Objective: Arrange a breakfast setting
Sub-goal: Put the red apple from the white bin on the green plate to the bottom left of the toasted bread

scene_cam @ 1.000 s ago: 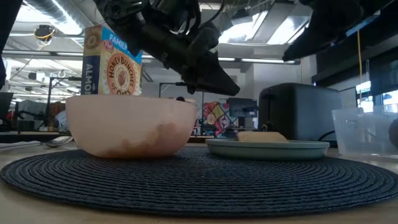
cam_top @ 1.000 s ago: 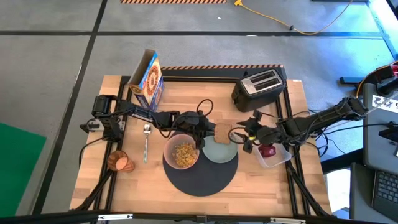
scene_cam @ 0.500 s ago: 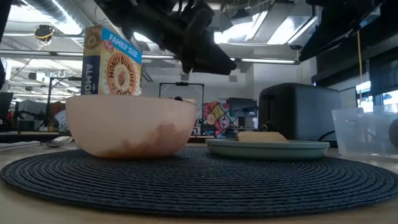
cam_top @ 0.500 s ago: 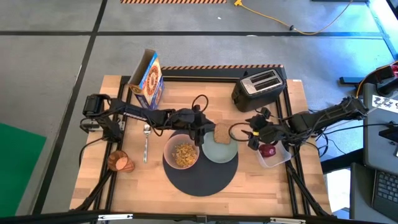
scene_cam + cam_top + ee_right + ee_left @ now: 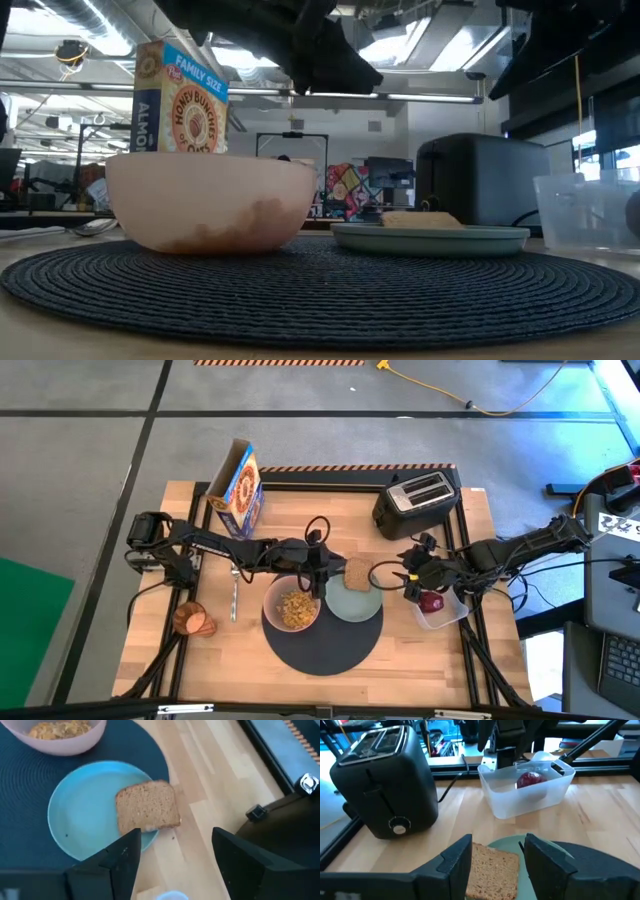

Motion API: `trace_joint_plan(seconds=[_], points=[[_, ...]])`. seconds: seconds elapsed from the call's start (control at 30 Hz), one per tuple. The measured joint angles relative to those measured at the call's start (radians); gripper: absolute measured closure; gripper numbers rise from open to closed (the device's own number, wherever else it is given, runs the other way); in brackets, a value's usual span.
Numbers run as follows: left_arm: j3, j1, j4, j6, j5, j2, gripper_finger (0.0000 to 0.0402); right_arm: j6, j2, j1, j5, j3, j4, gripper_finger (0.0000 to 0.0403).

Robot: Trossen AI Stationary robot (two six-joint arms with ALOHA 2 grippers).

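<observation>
At the centre of the wooden table (image 5: pixel 300 510) we list: a round dark mat (image 5: pixel 322 645), bearing a pink bowl (image 5: pixel 291 609) of cereal on its left and a pale green plate (image 5: pixel 353 601) on its right. A toast slice (image 5: pixel 358 572) lies on the plate's far rim, overhanging it. The spoon (image 5: pixel 234 588) rests left of the mat; the amber cup (image 5: pixel 193 620) sits at the near left. The red fruit (image 5: pixel 432 601) remains in a clear tub (image 5: pixel 440 610) on the right.

The left gripper (image 5: pixel 495 862) hovers above the bowl's far edge, fingers parted, holding nothing. The right gripper (image 5: pixel 172 862) hangs between plate and tub, likewise spread and empty.

Risks, as we judge them: a passing arm could knock the overhanging toast off the plate; the fruit may roll when pinched.
</observation>
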Motion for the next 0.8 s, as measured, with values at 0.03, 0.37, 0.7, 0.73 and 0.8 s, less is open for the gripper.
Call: trace_joint_plan(seconds=[0.03,0.37,0.7,0.73,0.8], points=[[0.000,0.004,0.007,0.001,0.000,0.000,0.0227,0.004,0.000,0.000,-0.008,0.006,-0.022,0.0172],[0.000,0.049,0.146,0.009,0.124,0.001,0.0150,0.138,0.000,-0.048,-0.129,0.063,-0.277,0.0173],[0.000,0.048,0.134,0.046,0.137,0.001,0.0140,0.271,0.005,-0.059,-0.220,0.067,-0.441,0.0171],[0.000,0.048,0.133,0.045,0.137,0.001,0.0140,0.276,0.005,-0.059,-0.252,0.066,-0.448,0.0165],[0.000,0.048,0.122,0.045,0.137,0.001,0.0140,0.291,0.006,-0.059,-0.313,0.066,-0.464,0.0147]])
